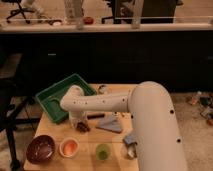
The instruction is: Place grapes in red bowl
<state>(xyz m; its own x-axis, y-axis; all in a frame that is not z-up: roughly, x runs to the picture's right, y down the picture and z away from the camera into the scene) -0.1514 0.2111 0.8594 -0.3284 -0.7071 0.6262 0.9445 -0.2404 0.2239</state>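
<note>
Well, the white arm (pixel 107 102) reaches in from the right over the wooden table (pixel 49 131), alongside the green tray (pixel 52 97), and turns down at the table's left middle. The gripper (pixel 78 121) sits right on top of the grapes (pixel 83 127), which lie on bare wood just beside the grey cloth (pixel 111 124), behind the pale bowl (pixel 69 147). I cannot tell how wide it stands or whether it has them. The bunch is straight below it, with no long axis I can read. The red bowl is at the table's front left.
</note>
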